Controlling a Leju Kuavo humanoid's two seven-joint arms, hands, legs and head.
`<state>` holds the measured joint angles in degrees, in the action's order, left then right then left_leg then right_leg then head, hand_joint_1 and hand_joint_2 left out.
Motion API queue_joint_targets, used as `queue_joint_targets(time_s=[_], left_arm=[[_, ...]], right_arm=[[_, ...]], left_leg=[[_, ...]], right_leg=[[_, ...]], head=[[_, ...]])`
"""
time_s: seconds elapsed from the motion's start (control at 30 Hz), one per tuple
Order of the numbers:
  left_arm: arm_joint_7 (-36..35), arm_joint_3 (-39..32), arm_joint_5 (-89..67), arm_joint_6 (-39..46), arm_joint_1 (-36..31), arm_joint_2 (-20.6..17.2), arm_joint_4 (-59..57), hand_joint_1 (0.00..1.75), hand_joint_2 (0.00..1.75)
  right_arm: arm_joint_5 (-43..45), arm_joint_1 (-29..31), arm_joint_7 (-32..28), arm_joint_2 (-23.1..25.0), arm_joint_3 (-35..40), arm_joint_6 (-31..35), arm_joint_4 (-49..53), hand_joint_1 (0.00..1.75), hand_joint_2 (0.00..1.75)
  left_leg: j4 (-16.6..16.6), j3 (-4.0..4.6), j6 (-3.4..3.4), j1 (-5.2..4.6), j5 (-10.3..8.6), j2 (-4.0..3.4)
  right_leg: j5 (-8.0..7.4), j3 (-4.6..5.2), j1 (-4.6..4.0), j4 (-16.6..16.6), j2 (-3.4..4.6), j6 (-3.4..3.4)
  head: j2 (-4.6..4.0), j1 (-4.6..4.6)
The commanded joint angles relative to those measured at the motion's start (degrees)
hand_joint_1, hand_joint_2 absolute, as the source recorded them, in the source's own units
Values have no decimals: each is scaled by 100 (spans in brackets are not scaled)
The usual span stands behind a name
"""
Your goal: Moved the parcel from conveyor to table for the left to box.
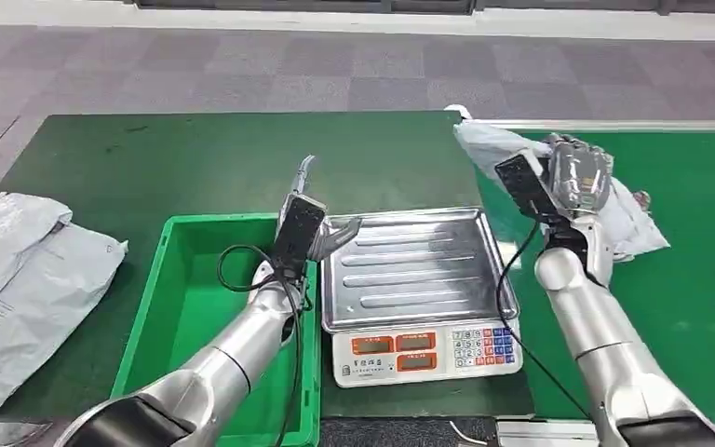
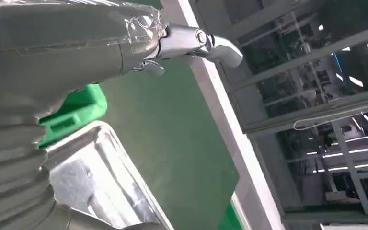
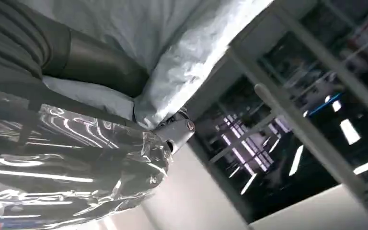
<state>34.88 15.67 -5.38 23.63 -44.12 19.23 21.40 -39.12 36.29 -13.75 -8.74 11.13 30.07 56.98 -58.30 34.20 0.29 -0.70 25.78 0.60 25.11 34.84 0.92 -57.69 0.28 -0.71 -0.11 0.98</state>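
Crinkled grey plastic parcel (image 1: pixel 614 209) in right robot hand (image 1: pixel 577 177)

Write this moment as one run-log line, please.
right hand: grips parcel over conveyor | left hand: open, at scale edge | bin: empty

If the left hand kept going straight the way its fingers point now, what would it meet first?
The left hand hangs at the far-left corner of the scale's steel tray, fingers pointing away from the robot. Ahead lies bare green table, so the way looks free, though its height is unclear.
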Motion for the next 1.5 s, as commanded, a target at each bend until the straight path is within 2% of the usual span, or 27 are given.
queue_joint_targets(time_s=[0.03,0.17,0.3,0.37,0.47,0.63,0.67,0.7,0.77,0.87,1.0,1.07,1.13,1.33,1.4,1.5], left_arm=[[-242,-78,-110,24,-361,75,-267,0,175],[-180,-179,-141,9,-346,-40,-222,0,175],[-149,-241,-176,-20,-343,-82,-185,0,175],[-146,-276,-232,-46,-322,-77,-147,0,175],[-159,-296,-312,-87,-326,-63,-132,0,175],[-197,-313,-476,-173,-371,-29,-152,0,175],[-190,-310,-490,-196,-372,-27,-151,0,175],[-186,-310,-543,-218,-383,-8,-166,0,175],[-197,-308,-604,-223,-398,22,-176,0,175],[-203,-341,-663,-259,-457,21,-206,0,175],[-196,-319,-719,-442,-475,20,-186,0,175],[-272,-280,-815,-547,-496,36,-171,0,175],[-363,-304,-846,-723,-510,44,-160,0,175],[-374,-317,-857,-802,-510,41,-172,0,175],[-451,-318,-865,-1020,-529,23,-196,0,175],[-477,-287,-918,-1180,-524,-13,-203,0,175]], right_arm=[[-272,485,199,800,1448,-339,-732,175,175],[-89,311,152,1109,2045,-745,-853,175,175],[39,193,135,1469,2271,-990,-973,175,175],[-1,-87,167,1675,2346,-1251,-662,175,175],[-78,-351,212,1717,2441,-1427,-351,175,175],[248,-582,-341,1968,2654,-2156,-671,175,175],[319,-590,-491,1995,2687,-2263,-680,2,175],[562,-613,-812,2035,2724,-2480,-682,0,175],[957,-777,-1002,1939,2542,-2430,-315,0,175],[1288,-1084,-959,1522,2272,-2370,760,0,175],[1459,-1308,-1155,1443,1805,-2073,1544,0,175],[1443,-1405,-931,1358,1359,-2119,1998,0,175],[1603,-1462,-995,1345,849,-2345,2082,0,175],[1591,-1486,-1064,1445,763,-2378,1962,0,175],[2043,-1400,-1202,1230,495,-2479,1743,0,175],[3056,-1227,-1624,898,51,-3008,1275,0,175]], left_leg=[[-2,-13,-13,9,12,-46],[6,-22,-16,9,10,-52],[6,-21,-16,17,9,-45],[6,-16,-16,16,6,-39],[5,-11,-15,18,5,-31],[7,-13,-17,20,4,-20],[4,-8,-15,17,4,-23],[7,-13,-17,18,6,-30],[4,-8,-16,18,5,-29],[4,-6,-19,20,3,-20],[0,-4,-18,19,4,-14],[-1,-1,-18,19,4,-9],[-2,5,-16,13,1,0],[1,0,-16,14,1,-10],[8,-11,-21,17,2,-12],[3,-3,-17,15,-3,0]], right_leg=[[-4,-3,-9,3,39,7],[-3,-6,-10,6,44,11],[-2,-5,-17,8,38,10],[-1,-2,-16,6,33,10],[2,0,-17,4,26,10],[5,-5,-19,7,13,13],[4,2,-16,3,18,11],[4,-1,-17,5,25,12],[4,1,-17,3,22,12],[3,4,-19,4,5,18],[4,4,-19,4,2,16],[5,5,-18,3,-6,15],[7,11,-12,-3,-13,15],[1,5,-14,5,0,15],[0,-7,-17,13,-1,17],[0,0,-16,9,-12,15]], head=[[-2,0],[0,0],[0,0],[0,0],[0,0],[0,0],[0,0],[0,0],[0,0],[0,0],[0,0],[0,2],[0,0],[0,0],[0,0],[0,0]])
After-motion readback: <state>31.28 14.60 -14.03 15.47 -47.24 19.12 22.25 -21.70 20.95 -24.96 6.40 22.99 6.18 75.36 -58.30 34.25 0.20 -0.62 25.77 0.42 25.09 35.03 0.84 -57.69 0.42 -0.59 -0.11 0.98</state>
